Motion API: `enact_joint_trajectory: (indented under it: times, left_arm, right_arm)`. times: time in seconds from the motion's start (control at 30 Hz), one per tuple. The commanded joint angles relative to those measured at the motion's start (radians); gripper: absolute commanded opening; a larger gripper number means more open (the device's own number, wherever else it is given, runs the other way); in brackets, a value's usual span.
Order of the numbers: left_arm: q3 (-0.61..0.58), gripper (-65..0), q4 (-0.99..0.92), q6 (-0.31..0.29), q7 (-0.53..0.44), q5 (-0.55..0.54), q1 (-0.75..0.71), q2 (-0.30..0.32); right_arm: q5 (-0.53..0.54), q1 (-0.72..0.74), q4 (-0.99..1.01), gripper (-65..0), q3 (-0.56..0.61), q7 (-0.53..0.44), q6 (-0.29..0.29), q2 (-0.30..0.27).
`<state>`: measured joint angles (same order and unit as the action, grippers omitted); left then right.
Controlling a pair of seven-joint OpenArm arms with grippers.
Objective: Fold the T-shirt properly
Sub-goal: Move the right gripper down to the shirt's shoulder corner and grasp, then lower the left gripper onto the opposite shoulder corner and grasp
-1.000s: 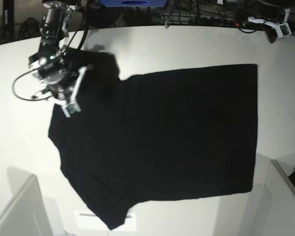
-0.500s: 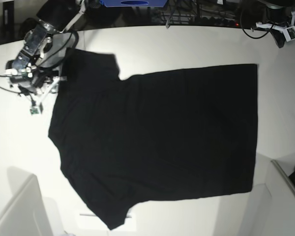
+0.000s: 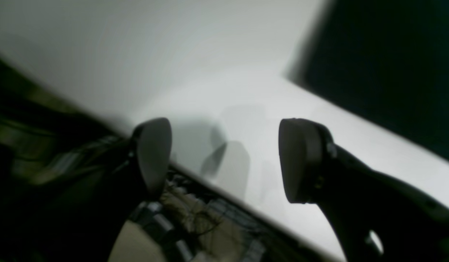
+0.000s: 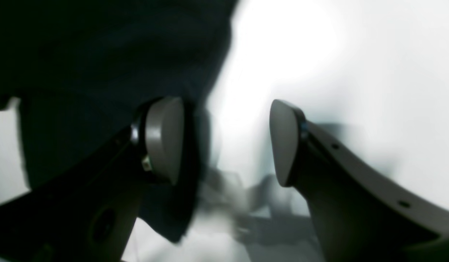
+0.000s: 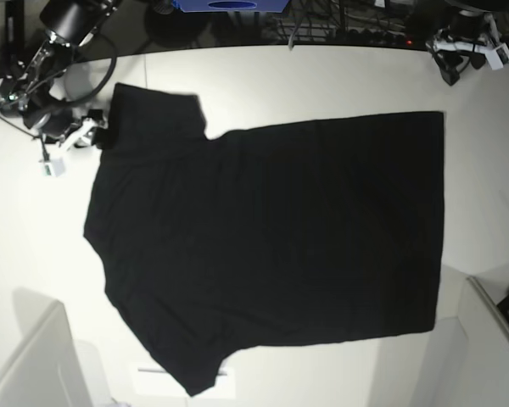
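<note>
Matt black cloth is seen on the T-shirt (image 5: 271,237); smooth matt grey pads (image 3: 153,156) sit over a smooth white table (image 5: 322,76).

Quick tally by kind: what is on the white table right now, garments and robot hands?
Black cloth short-sleeved T-shirt: 1, spread flat
Robot hands: 2, right hand and left hand, both open, neither holding anything
Total: 3
</note>
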<state>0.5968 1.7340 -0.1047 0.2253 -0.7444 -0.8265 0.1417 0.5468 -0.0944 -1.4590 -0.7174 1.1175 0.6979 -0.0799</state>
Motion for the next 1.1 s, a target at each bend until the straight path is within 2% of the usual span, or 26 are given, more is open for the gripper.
enact_joint_trajectory:
  times: [0.0, 0.17, 0.37, 0.57, 0.77, 0.87, 0.93, 1.07]
  left_arm:
    - [0.012, -20.2, 0.005, -0.014, 0.001, -0.025, -0.004, 0.011]
    - [0.091, -20.2, -0.013, -0.017, 0.067, -0.085, 0.023, 0.009]
    - [0.144, -20.2, -0.013, -0.017, 0.082, -0.086, 0.029, 0.009]
    - [0.134, -20.2, -0.018, -0.017, 0.084, -0.088, 0.055, -0.006]
    - [0.136, -19.3, -0.082, -0.019, 0.084, -0.094, 0.118, -0.057]
    - [0.136, -19.1, -0.121, -0.019, 0.118, -0.145, 0.151, -0.072]
    - [0.139, -18.9, -0.141, -0.019, 0.191, -0.192, 0.175, -0.069]
    - [0.144, -18.9, -0.151, -0.019, 0.282, -0.223, 0.220, -0.069]
  right_arm:
    - [-0.029, -0.012, 0.016, -29.3, 0.015, 0.066, 0.000, 0.006]
    - [0.072, -0.057, -0.033, -29.4, 0.012, 0.069, 0.000, 0.006]
    - [0.066, -0.090, -0.032, -29.4, 0.031, 0.071, 0.000, 0.013]
    - [0.074, -0.158, -0.041, -29.6, 0.183, 0.062, 0.000, 0.015]
    - [0.068, -0.163, -0.032, -29.7, 0.132, 0.026, 0.000, 0.036]
    - [0.069, -0.160, -0.015, -30.5, 0.109, 0.026, 0.000, 0.035]
    - [0.068, -0.156, 0.002, -37.2, 0.103, 0.025, 0.000, 0.030]
    - [0.069, -0.141, 0.062, -65.0, 0.103, 0.025, 0.000, 0.025]
